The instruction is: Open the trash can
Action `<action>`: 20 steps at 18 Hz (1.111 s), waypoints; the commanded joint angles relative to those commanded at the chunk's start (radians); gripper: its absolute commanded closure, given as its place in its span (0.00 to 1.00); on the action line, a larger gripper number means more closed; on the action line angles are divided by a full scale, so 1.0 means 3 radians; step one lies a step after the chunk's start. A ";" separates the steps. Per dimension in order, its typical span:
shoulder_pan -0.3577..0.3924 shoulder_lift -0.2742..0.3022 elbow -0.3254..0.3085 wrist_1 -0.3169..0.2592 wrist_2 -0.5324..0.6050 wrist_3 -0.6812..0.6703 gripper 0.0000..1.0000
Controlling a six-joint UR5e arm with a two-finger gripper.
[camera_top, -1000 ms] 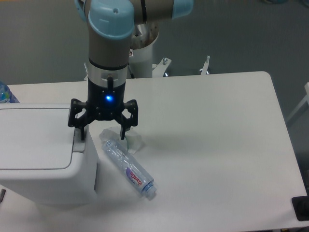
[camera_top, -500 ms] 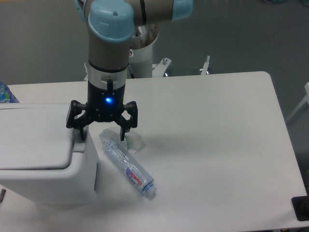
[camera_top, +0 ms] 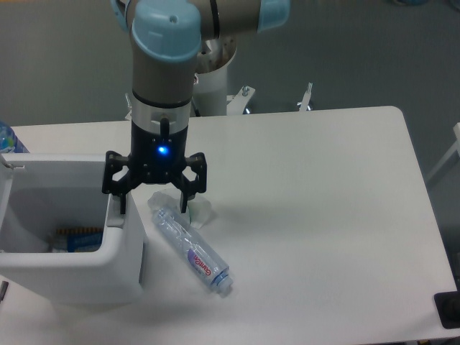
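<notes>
White bin (camera_top: 79, 269) sits at table's left edge, lid up, interior showing. I see the gripper (camera_top: 153, 207) spread wide, one finger (camera_top: 118, 198) at the bin's right rim.

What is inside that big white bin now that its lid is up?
Low in the trash can, something blue and white with a brown striped edge shows; I cannot tell what it is. The near wall hides the rest of the bottom.

Clear plastic bottle (camera_top: 190, 249) lying on white table (camera_top: 316, 215)
</notes>
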 joint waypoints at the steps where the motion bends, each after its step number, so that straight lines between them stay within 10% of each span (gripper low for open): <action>1: 0.0072 0.0015 0.0046 0.0000 0.0112 0.0010 0.00; 9: 0.0164 0.0015 0.0190 -0.0061 0.1523 0.0919 0.00; 20: 0.0808 0.0250 -0.0045 -0.0706 0.1688 0.2806 0.00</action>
